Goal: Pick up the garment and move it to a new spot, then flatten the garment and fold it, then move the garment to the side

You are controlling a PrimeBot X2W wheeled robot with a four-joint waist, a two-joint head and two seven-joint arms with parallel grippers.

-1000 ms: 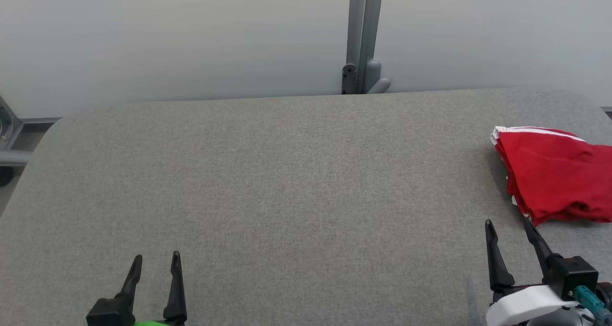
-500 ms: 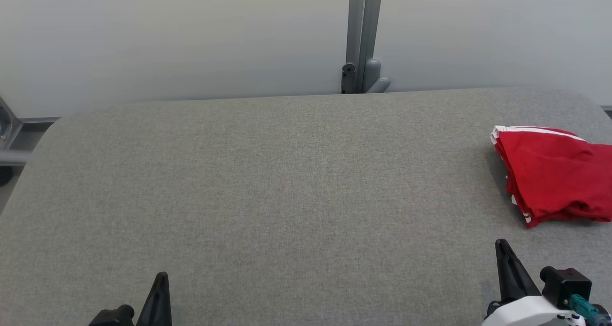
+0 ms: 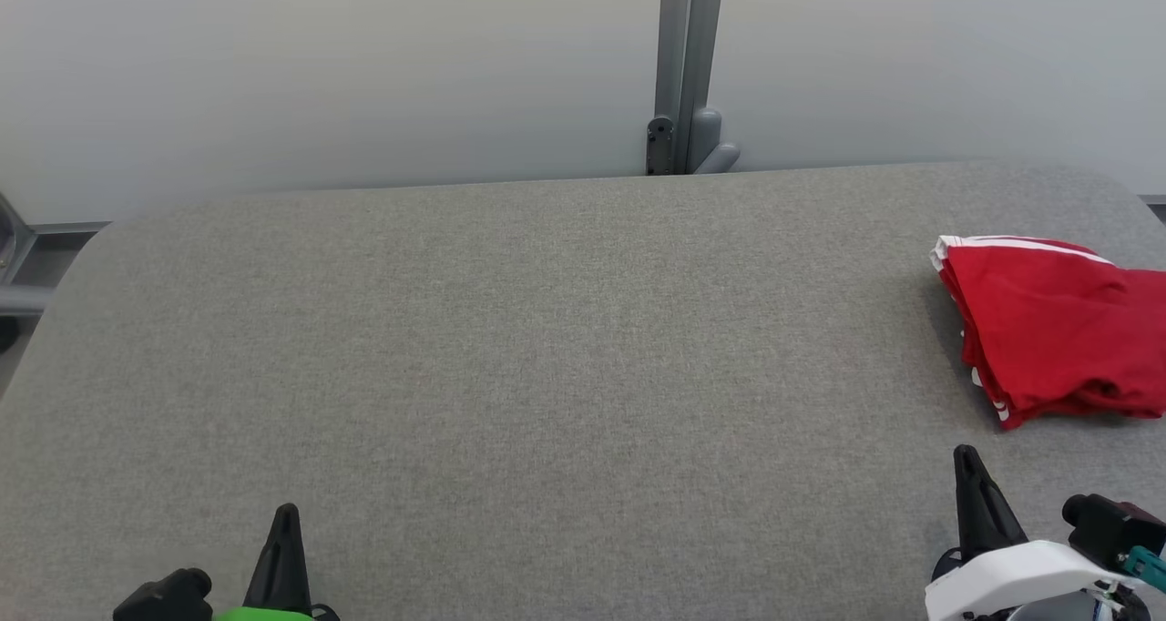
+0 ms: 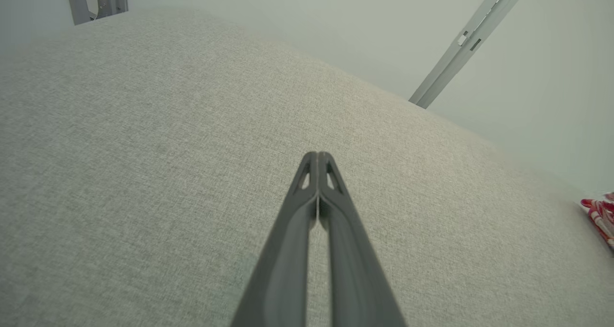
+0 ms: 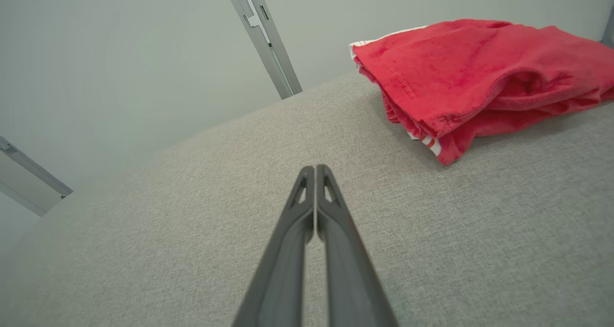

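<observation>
Folding looks done: the red garment (image 3: 1048, 330) lies folded at the right side of the table (image 3: 547, 375), apart from the left gripper (image 4: 316, 157) and the right gripper (image 5: 315, 169), both pinched together on nothing.

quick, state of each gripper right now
Left gripper: closed, holding nothing.
Right gripper: closed, holding nothing, not touching the red garment.

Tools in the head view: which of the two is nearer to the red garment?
The right tool, at the lower right, close to the folded red garment. The left tool is far across the grey table, at the lower left.
</observation>
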